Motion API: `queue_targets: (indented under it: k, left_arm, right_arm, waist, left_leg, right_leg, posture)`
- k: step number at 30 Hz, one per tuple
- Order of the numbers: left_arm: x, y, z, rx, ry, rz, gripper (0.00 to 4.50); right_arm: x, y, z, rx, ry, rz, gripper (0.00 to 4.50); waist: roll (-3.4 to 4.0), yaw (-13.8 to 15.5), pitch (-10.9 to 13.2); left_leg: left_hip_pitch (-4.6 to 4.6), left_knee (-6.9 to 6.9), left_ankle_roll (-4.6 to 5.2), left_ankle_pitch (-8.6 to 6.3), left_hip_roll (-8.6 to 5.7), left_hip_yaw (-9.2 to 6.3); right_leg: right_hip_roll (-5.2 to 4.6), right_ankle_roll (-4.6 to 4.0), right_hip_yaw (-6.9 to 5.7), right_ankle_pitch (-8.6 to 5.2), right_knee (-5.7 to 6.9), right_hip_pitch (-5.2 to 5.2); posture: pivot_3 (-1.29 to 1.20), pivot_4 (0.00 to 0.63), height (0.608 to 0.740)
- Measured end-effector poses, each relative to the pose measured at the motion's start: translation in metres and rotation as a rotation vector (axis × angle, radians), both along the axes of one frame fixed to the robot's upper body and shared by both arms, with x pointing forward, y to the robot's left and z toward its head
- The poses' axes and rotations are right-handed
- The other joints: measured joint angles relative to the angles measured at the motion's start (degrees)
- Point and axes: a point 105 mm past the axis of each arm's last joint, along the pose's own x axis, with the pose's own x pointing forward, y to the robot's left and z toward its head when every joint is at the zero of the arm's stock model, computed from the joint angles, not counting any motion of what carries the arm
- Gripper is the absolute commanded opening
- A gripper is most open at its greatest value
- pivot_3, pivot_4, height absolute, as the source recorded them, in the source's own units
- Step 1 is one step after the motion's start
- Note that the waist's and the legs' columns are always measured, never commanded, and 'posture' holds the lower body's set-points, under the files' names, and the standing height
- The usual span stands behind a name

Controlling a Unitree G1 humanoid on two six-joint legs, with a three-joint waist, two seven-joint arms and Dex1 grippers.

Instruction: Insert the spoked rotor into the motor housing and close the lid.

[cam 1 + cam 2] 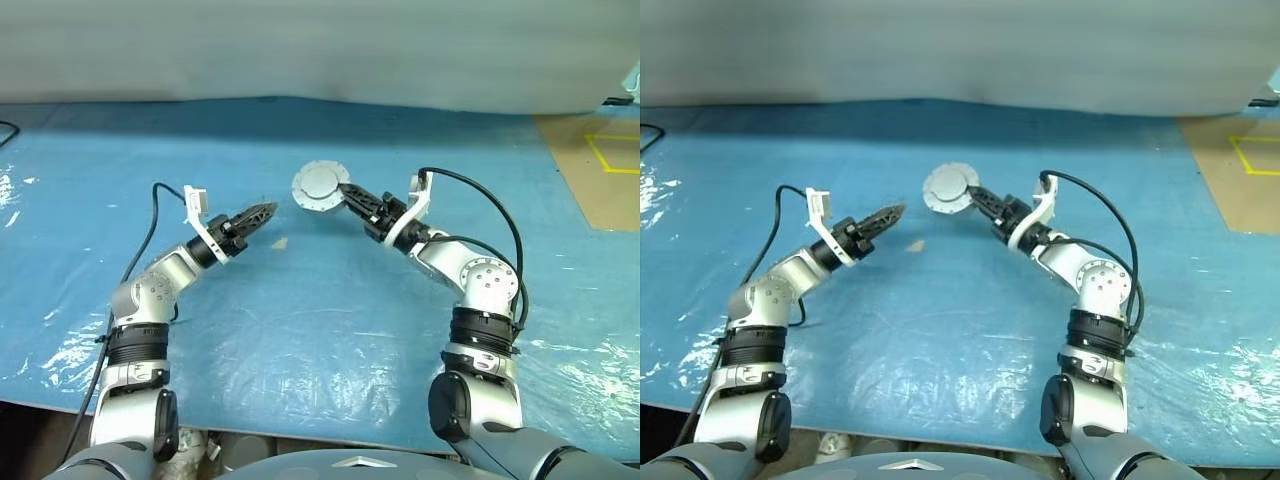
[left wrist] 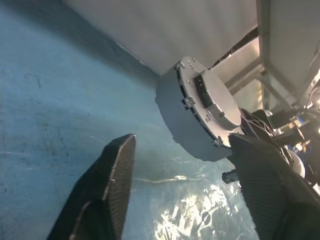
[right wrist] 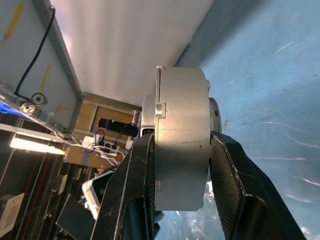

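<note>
My right gripper [image 1: 343,190] is shut on the motor housing [image 1: 320,186], a short silver cylinder held on edge above the blue table. In the right wrist view its two black fingers [image 3: 227,170] clamp the housing [image 3: 180,145] across its flat faces. The lid [image 1: 318,183] lies closed against the housing's rim, its round flat face turned toward the head camera. The spoked rotor is hidden. My left gripper [image 1: 268,209] hangs a short way left of the housing and apart from it, open, with nothing between its fingers [image 2: 112,170]. Beyond them the housing [image 2: 200,117] shows in the left wrist view.
A blue plastic sheet [image 1: 300,320] covers the table. A small tan scrap [image 1: 280,242] lies on it below and between the grippers. A pale wall [image 1: 300,50] borders the far edge. At the right is brown floor with yellow tape [image 1: 605,150].
</note>
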Motion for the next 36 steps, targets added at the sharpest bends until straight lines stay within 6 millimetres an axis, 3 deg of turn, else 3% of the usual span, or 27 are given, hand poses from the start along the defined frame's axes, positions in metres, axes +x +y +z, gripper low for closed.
queue_targets:
  k: [2,10,18,28,32,36]
  left_arm:
    - [-0.001,-0.003,0.004,-0.072,0.022,-0.006,4.44]
    - [-0.005,-0.017,0.01,-0.243,0.099,-0.056,4.44]
    - [-0.006,-0.03,0.033,-0.394,0.076,-0.151,4.44]
    - [0.015,-0.06,0.03,-0.486,0.143,-0.164,4.44]
    - [0.018,-0.063,0.028,-0.488,0.15,-0.149,4.44]
    - [0.02,-0.057,0.03,-0.495,0.129,-0.111,3.59]
  right_arm:
    - [0.0,0.003,0.009,0.016,-0.022,0.016,1.16]
    - [-0.007,0.018,0.022,0.044,-0.052,0.106,1.16]
    - [-0.011,0.023,0.025,0.037,-0.055,0.138,1.16]
    - [-0.012,0.025,0.024,0.025,-0.052,0.143,1.16]
    - [-0.012,0.026,0.024,0.019,-0.05,0.147,1.16]
    - [-0.012,0.025,0.022,0.013,-0.042,0.144,1.16]
  waist:
    - [0.0,0.1,0.0]
    - [-0.01,0.1,0.0]
    - [-0.01,0.4,0.0]
    - [-0.02,1.1,0.0]
    - [-0.02,1.0,0.0]
    - [-0.02,1.1,0.0]
  left_leg:
    - [0.01,0.0,0.0,0.0,0.0,-0.04]
    - [0.03,0.18,-0.01,0.0,0.0,-0.11]
    - [0.01,0.4,-0.01,0.0,-0.01,-0.2]
    - [-0.1,0.71,0.0,0.0,-0.02,-0.32]
    - [-0.14,0.76,0.0,0.0,-0.01,-0.4]
    - [-0.22,0.88,0.0,0.0,-0.02,-0.47]
  right_leg:
    - [-0.01,0.02,-0.03,0.01,0.08,0.0]
    - [-0.01,0.03,-0.03,0.02,0.34,0.01]
    - [-0.02,0.03,-0.06,0.02,0.51,0.03]
    - [-0.03,0.11,-0.06,0.07,0.68,0.03]
    - [-0.02,0.11,-0.13,0.07,0.71,0.03]
    - [-0.04,0.11,-0.18,0.07,0.75,0.03]
  posture:
    - [0.0,0.15,0.74]
    - [0.0,0.15,0.74]
    - [0.0,0.15,0.74]
    - [0.0,0.15,0.74]
    - [0.0,0.15,0.74]
    - [0.0,0.15,0.74]
